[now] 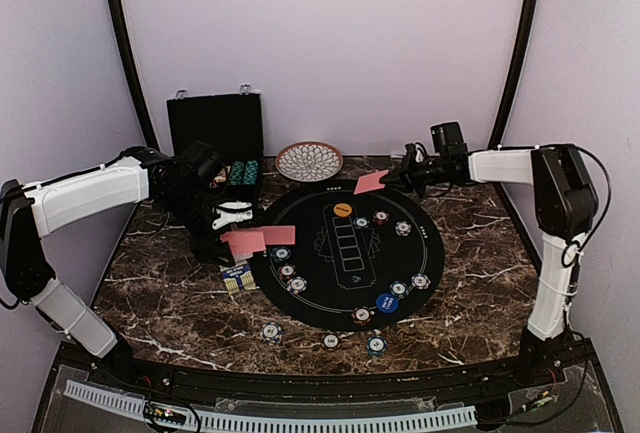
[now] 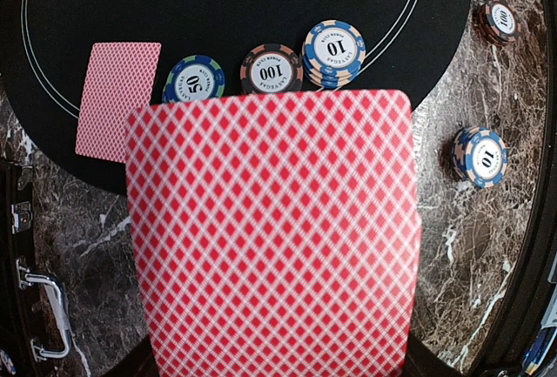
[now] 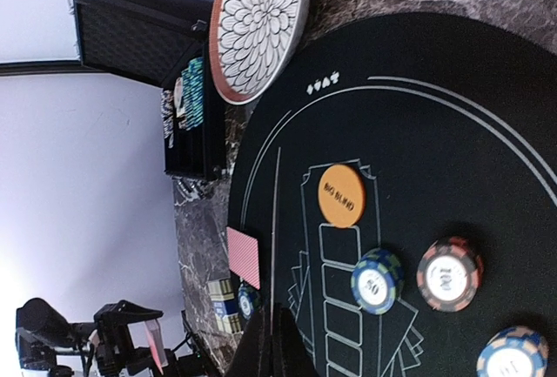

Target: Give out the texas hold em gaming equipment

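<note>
Red diamond print across most of the left wrist view: a red-backed playing card (image 2: 270, 238), back up, clamped in the closed left claw (image 1: 228, 225) and held close under the lens. From above, placed at the left rim of the round black felt mat (image 1: 428, 238), over the dark veined marble worktop (image 1: 170, 293). Just beside it, flat on the mat's left edge, a second red-backed card (image 1: 280, 235), back up, free of any claw.

Closed as well, the right claw (image 1: 394, 179), pinching a third red-backed card (image 1: 370, 182) by one end, raised above the far rim of the mat, not far from the round patterned dish (image 1: 309, 161). In the right wrist view only dark fingertips at the bottom edge; card not made out there.

Small round striped-edge poker chips (image 1: 381, 218) scattered in clusters. Three on the far part of the mat, next to the orange round button disc (image 1: 343, 210). Three ranged along the left inside rim near the lying card, marked 50, 100 and 10 in the left wrist view. More on the near right part, around the blue round button disc (image 1: 387, 302). Three further chips off the mat on the worktop at the near side, apart from one another.

Behind the left arm, the black hinged case (image 1: 215, 123) standing open, rows of chips in its tray.
</note>
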